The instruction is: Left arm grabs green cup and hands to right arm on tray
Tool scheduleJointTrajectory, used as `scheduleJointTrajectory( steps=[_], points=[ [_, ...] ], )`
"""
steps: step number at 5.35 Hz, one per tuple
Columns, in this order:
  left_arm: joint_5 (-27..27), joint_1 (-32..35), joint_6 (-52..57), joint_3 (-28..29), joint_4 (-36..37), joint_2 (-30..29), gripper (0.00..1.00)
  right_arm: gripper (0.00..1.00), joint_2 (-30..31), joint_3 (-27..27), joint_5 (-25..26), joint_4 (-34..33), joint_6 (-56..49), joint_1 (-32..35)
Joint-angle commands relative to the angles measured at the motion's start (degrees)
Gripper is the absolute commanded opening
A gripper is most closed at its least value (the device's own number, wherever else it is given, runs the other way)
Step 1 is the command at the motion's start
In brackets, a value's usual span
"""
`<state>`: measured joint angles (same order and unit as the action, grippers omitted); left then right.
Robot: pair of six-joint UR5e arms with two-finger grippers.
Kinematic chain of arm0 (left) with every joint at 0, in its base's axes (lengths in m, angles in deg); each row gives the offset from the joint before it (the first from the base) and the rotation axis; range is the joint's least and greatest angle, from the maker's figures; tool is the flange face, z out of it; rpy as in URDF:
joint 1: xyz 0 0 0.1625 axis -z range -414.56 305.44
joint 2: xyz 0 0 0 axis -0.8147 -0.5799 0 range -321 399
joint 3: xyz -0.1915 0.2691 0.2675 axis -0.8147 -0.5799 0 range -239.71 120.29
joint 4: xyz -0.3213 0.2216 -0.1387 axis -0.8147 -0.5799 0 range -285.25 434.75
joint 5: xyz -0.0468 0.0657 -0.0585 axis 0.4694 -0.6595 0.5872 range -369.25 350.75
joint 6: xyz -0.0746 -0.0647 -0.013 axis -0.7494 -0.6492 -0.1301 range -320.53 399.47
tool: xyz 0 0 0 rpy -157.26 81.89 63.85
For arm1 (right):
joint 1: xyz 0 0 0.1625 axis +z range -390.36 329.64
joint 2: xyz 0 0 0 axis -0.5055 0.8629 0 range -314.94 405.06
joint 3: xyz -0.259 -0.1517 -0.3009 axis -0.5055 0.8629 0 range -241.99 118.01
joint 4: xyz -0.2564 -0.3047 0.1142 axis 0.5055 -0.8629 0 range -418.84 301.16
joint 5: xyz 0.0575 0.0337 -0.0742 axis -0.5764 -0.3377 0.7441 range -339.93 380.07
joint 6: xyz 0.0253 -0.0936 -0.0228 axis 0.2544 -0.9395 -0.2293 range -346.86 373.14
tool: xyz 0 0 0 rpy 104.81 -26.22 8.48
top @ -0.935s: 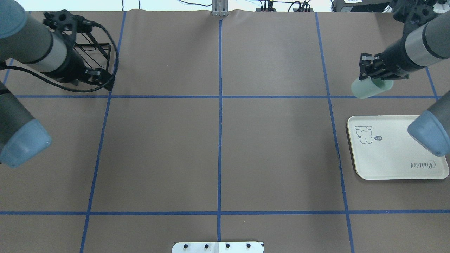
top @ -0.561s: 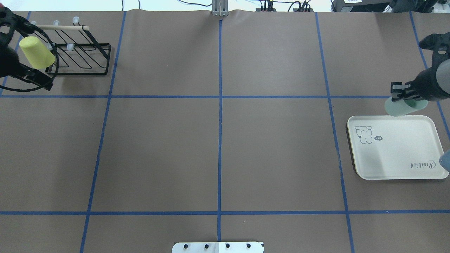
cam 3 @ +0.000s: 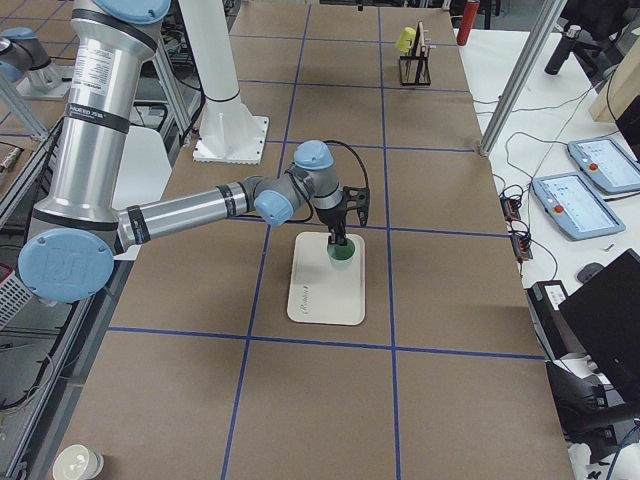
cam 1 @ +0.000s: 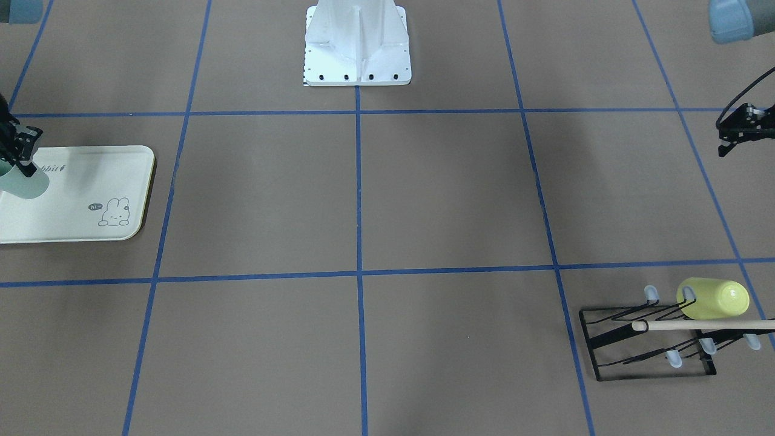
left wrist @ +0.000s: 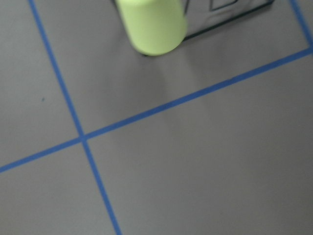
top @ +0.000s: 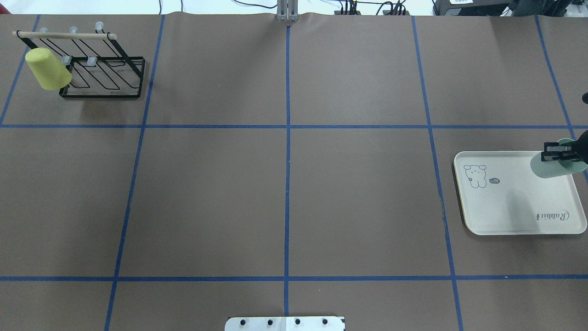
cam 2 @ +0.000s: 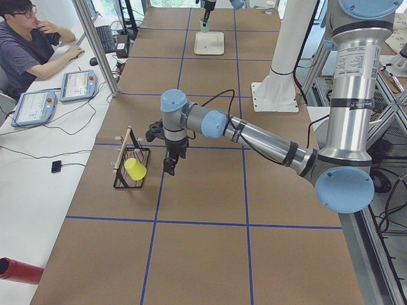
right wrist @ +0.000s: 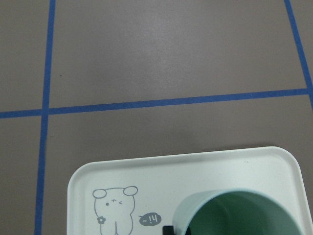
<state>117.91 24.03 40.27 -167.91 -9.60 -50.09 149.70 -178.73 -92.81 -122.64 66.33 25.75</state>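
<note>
My right gripper (top: 558,153) is shut on the rim of the pale mint-green cup (top: 550,166) and holds it upright over the far right corner of the cream tray (top: 505,207). I cannot tell whether the cup touches the tray. The right wrist view looks into the cup (right wrist: 239,215), with the tray's bunny drawing (right wrist: 115,208) beside it. In the front-facing view the cup (cam 1: 25,183) hangs at the tray's (cam 1: 72,206) left edge. My left gripper (cam 1: 723,138) is open and empty at the table's left side, near the rack; it is out of the overhead view.
A black wire rack (top: 101,78) with a wooden rod stands at the far left. A yellow-green cup (top: 46,69) hangs on it and also shows in the left wrist view (left wrist: 152,24). The robot's white base plate (cam 1: 357,48) is at the near edge.
My right gripper moved the green cup from beyond the tray to over its far right corner, turning it from tilted to upright. My left arm drew back out of the overhead view, uncovering the rack.
</note>
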Motion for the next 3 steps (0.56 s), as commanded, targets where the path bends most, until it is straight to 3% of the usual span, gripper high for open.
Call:
scheduleJointTrajectory(
  steps=[1, 2, 3],
  points=[
    [5.50, 9.08, 1.31, 3.43, -4.89, 6.44, 1.00, 0.00, 1.01, 0.11, 3.86, 1.22, 1.63, -5.01],
    [10.07, 11.38, 1.13, 2.57, -4.94, 8.05, 1.00, 0.00, 0.83, 0.11, 7.38, 1.22, 4.95, -8.96],
    [9.86, 11.32, 0.95, 2.65, -4.85, 7.97, 1.00, 0.00, 1.00, 0.72, 10.28, 1.31, 5.94, -11.70]
  ],
)
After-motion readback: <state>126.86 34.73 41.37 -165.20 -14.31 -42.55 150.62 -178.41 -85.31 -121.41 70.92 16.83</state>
